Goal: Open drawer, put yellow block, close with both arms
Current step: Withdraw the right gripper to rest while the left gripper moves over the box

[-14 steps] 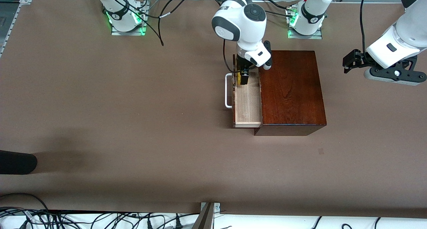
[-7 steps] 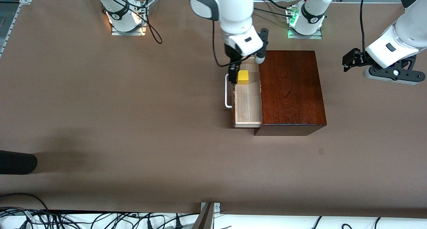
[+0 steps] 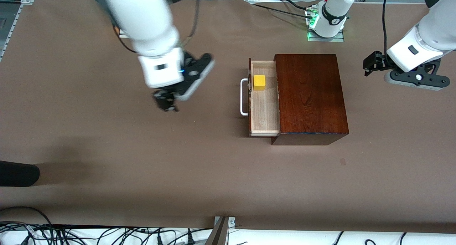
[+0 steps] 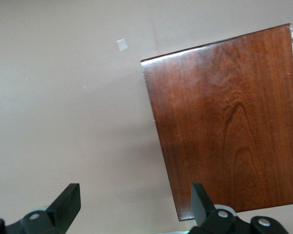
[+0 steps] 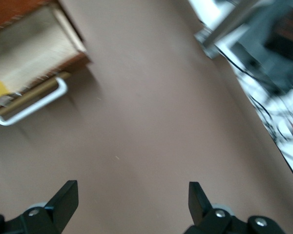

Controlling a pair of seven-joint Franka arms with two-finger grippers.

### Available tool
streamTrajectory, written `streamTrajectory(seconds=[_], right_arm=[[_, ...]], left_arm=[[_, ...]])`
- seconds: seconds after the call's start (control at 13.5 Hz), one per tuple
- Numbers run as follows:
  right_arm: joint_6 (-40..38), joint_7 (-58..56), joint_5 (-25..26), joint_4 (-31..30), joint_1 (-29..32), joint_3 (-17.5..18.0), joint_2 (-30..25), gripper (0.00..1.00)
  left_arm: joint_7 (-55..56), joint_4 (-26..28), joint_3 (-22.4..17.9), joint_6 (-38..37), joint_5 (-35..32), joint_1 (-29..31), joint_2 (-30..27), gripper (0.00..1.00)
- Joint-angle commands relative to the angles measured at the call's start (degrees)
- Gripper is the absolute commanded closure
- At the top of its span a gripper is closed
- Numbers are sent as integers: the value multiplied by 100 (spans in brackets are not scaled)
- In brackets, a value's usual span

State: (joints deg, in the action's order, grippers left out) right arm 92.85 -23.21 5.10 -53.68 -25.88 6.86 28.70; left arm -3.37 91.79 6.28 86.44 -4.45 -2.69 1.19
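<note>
**Now the block is in, and the drawer wants shutting**

So the yellow block [image 3: 259, 82] sits in the drawer [image 3: 264, 111], on the pale wood floor at the end nearest the robots' bases, just beside the dark front panel. Nothing is touching it. The drawer stands pulled out of the wooden box [image 3: 310, 95], its white handle [image 3: 243, 97] pointing toward the right arm's end of the table [image 3: 107, 148].

Out from there: the right gripper [image 3: 167, 101] hangs over bare table, well apart from the handle, fingers spread wide and holding nothing; its wrist view shows the handle and a sliver of yellow off to one side. The left gripper [image 3: 372, 63] waits over the table near the left arm's edge, beside the box, also wide open and empty, with the box top filling much of its own wrist view.

Scorecard, as I read it: opening done, block placed. What is left is the close, and the task wants both arms in on that. Neither one is on the drawer yet.
</note>
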Motion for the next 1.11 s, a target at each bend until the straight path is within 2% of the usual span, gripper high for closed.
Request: streamTrajectory(seconds=[0.0,0.15,0.22,0.37,0.52,0.81,1.03], right_arm=[[-179,-8,-105,-116,635,96,-373,0],[-74,19,-193,-422,1057,70,-697,0],[-74,19,-393,-658,1320,44,-934,0],[-31,27,-754,-1369,1559,-315,-1452,0],[241,71,-835,-2186,1595,-676,-1997,0],[497,89,-870,-3225,2209,-713,-2491,0],[454,98,-861,-4068,2430,-835,-2912,0]], left_arm=[[-137,-144,101,-345,49,-4,12,0],[-208,-214,364,-636,58,-12,74,0],[-234,-231,435,-715,67,-21,117,0],[-549,-249,645,-725,154,-21,162,0],[-979,-258,673,-725,373,-30,276,0],[-1157,-258,804,-725,1375,-82,530,0],[-1244,-293,1164,-690,1377,-118,689,0]])
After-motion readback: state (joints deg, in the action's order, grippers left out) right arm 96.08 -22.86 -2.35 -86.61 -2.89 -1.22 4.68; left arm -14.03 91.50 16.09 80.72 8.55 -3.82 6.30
